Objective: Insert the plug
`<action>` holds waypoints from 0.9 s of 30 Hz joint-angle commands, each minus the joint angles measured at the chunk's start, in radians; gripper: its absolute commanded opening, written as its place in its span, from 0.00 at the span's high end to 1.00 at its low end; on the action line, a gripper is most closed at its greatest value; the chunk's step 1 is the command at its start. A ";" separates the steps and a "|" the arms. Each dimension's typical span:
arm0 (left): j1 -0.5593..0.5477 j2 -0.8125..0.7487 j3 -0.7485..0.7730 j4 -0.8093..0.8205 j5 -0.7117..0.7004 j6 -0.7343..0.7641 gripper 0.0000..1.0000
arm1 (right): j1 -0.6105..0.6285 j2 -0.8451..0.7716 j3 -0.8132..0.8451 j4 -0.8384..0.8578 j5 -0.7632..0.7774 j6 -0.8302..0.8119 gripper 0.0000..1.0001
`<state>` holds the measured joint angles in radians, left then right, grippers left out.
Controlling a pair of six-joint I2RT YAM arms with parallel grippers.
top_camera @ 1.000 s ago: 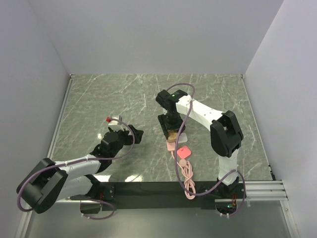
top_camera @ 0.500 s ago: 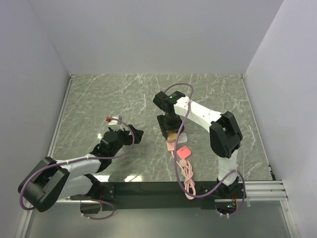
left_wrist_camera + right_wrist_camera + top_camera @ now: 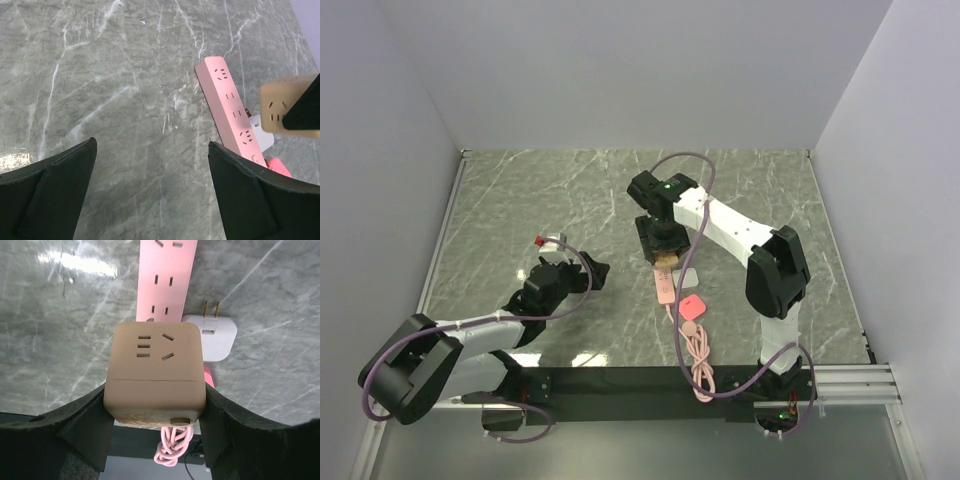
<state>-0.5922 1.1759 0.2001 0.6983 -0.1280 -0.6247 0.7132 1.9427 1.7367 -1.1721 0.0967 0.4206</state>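
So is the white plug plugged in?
No, out. The white plug lies beside the pink power strip, its two prongs bare.

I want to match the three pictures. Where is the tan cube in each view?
Top external: tan cube near the centre.
Left wrist: tan cube at the right edge.
Right wrist: tan cube in the centre.
Shared landmark: pink power strip, close to it everywhere.

Tan cube (image 3: pixel 155 372) hangs over the power strip (image 3: pixel 167 277); plug (image 3: pixel 692 305) lies uncovered
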 commanded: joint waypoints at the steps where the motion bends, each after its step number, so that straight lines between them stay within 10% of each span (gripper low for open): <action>1: 0.005 0.002 0.007 0.049 0.014 -0.006 0.01 | -0.003 -0.040 -0.034 -0.003 -0.044 -0.008 1.00; 27: 0.009 0.048 0.016 0.064 0.027 -0.004 0.01 | 0.006 -0.067 -0.118 0.022 -0.086 0.010 1.00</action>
<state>-0.5892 1.2198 0.2005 0.7132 -0.1192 -0.6247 0.7136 1.9339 1.6104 -1.1404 0.0071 0.4210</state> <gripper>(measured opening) 0.994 0.670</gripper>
